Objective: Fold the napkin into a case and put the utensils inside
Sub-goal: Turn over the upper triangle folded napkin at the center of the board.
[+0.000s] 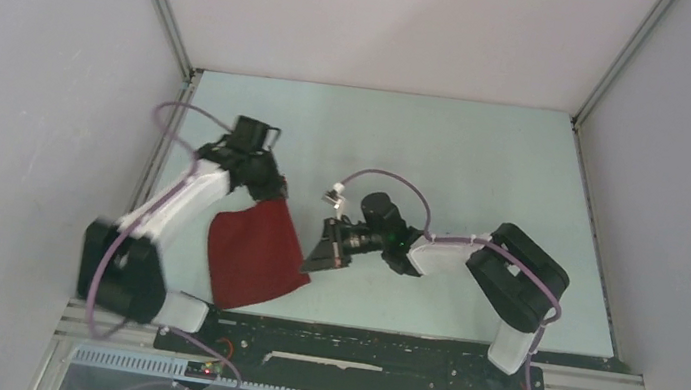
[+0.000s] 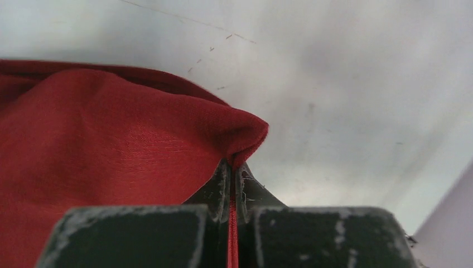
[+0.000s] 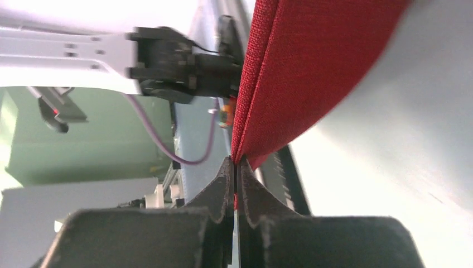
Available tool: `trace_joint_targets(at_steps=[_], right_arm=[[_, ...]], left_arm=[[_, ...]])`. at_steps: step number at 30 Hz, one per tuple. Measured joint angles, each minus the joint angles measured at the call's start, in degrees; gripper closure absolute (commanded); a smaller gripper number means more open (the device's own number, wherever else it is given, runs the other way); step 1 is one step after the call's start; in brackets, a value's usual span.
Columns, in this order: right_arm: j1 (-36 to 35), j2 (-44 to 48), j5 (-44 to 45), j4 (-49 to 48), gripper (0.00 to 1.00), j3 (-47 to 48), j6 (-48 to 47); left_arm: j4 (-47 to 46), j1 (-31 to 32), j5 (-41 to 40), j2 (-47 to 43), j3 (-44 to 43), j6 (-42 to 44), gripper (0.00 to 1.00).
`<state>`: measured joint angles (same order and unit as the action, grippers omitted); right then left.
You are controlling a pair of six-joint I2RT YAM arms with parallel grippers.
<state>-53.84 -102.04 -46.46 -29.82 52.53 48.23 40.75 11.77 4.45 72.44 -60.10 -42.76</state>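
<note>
The dark red napkin (image 1: 253, 252) is held up above the table near the front left, folded over in two layers. My left gripper (image 1: 271, 195) is shut on its far corner; the left wrist view shows the cloth (image 2: 122, 145) pinched between the jaws. My right gripper (image 1: 310, 263) is shut on the napkin's right corner; the right wrist view shows two cloth layers (image 3: 301, 78) running up from the shut jaws. The fork and spoon are out of view.
The pale green table (image 1: 467, 161) is walled in by grey panels at the left, back and right. A black rail (image 1: 352, 342) runs along the near edge. The left arm (image 3: 100, 53) shows in the right wrist view.
</note>
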Motion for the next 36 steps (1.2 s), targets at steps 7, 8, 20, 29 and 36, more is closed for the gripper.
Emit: trace_joint_targets(at_steps=[7, 8, 20, 29, 36], right_arm=[[9.27, -3.3, -2.21, -8.04, 1.0, -14.73, 0.87], [9.97, -3.3, -2.23, -8.31, 1.0, -15.45, 0.5], [19.65, 0.7, 0.35, -5.18, 0.83, -23.52, -5.81], [23.85, 17.46, 4.92, 30.01, 0.43, -23.41, -14.45], [27.36, 20.79, 5.03, 37.68, 0.52, -22.8, -16.11]], left_arm=[[-7.37, 12.83, -1.31, 30.29, -8.31, -2.29, 1.0], [-7.65, 14.03, -1.25, 32.48, -10.25, -2.34, 1.0], [-8.37, 20.76, 4.24, 49.11, -28.65, -3.78, 0.74], [-11.02, 20.94, 3.37, 44.7, -34.16, 1.9, 0.35], [-9.27, 24.44, 5.44, 20.09, -9.97, 4.79, 0.42]])
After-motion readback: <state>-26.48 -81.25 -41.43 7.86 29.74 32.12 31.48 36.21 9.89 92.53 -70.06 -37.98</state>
